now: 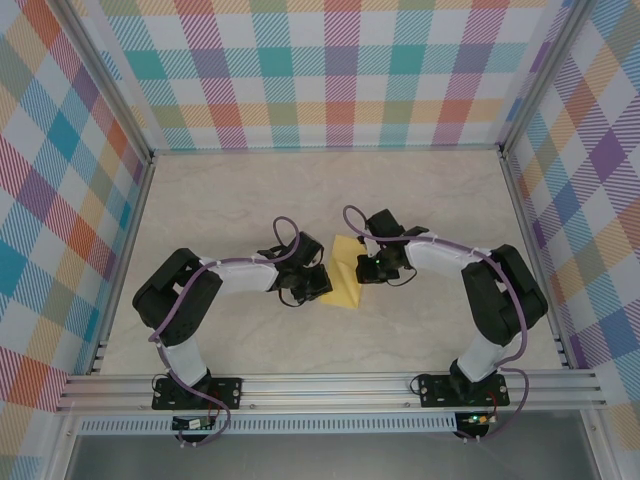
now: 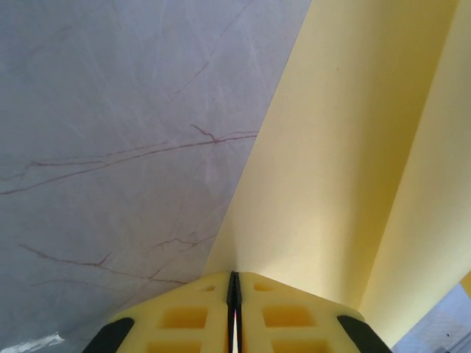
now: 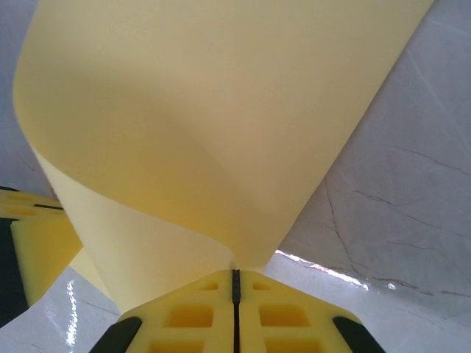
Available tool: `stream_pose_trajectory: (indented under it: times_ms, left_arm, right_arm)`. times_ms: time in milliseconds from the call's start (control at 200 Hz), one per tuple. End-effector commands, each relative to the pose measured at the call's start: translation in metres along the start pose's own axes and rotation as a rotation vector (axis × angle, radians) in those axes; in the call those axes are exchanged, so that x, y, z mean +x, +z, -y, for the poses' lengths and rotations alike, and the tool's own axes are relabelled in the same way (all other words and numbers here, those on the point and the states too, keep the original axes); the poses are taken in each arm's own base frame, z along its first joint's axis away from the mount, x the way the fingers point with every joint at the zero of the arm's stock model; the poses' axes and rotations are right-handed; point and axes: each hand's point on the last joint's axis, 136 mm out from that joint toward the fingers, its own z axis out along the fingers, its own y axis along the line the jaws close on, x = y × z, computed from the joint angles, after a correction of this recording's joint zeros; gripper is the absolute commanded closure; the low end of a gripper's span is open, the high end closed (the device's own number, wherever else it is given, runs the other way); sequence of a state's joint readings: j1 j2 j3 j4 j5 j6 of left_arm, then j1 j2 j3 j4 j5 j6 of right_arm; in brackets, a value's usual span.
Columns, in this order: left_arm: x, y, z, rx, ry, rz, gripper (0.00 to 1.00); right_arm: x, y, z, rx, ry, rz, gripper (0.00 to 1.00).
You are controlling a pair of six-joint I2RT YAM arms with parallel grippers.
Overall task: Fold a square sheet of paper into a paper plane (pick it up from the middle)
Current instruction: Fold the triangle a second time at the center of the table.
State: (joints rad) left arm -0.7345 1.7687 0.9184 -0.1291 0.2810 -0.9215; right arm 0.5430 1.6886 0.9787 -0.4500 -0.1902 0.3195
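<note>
Top external — paper [image 1: 345,287] spans between left hand [image 1: 321,283] and right hand [image 1: 361,265] — pinched by the right only.

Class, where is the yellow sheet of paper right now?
In the top view, the yellow sheet of paper is mid-table, under the left fingers on its left and held by the right fingers on its right.

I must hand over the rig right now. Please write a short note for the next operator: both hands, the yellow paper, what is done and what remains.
Left hand: slightly open over one edge of the square sheet of paper.
Right hand: shut on the opposite side of the same sheet.
Sheet: between the hands, mid table, bowed into a loose curve.
Done: the right hand grips the sheet; no pressed crease that I can tell.
Left: all folds for the plane.
</note>
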Motion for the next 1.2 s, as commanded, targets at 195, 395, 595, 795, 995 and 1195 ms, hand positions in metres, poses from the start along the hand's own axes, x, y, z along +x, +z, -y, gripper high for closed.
stream_pose_trajectory:
  times_ms: [195,395,595,795,995,1195]
  left_arm:
    - [0.009,0.008,-0.018,-0.090,0.011,-0.031,0.90]
    - [0.009,0.008,-0.018,-0.090,0.013,-0.032,0.90]
    - [0.009,0.008,-0.018,-0.092,0.015,-0.032,0.89]
    - [0.010,0.009,-0.018,-0.092,0.019,-0.036,0.89]
    - [0.009,0.009,-0.018,-0.091,0.018,-0.036,0.89]
    - [0.011,0.010,-0.019,-0.094,0.018,-0.041,0.89]
  right_arm:
    - [-0.005,0.000,-0.004,-0.011,-0.059,-0.017,0.92]
    - [-0.006,0.004,-0.003,-0.007,-0.073,-0.039,0.92]
    - [-0.005,0.008,-0.002,-0.002,-0.084,-0.056,0.91]
    - [-0.006,0.009,0.000,0.011,-0.088,-0.061,0.91]
    - [-0.007,0.011,0.001,0.016,-0.090,-0.064,0.91]
    - [-0.006,0.015,0.005,0.033,-0.085,-0.076,0.90]
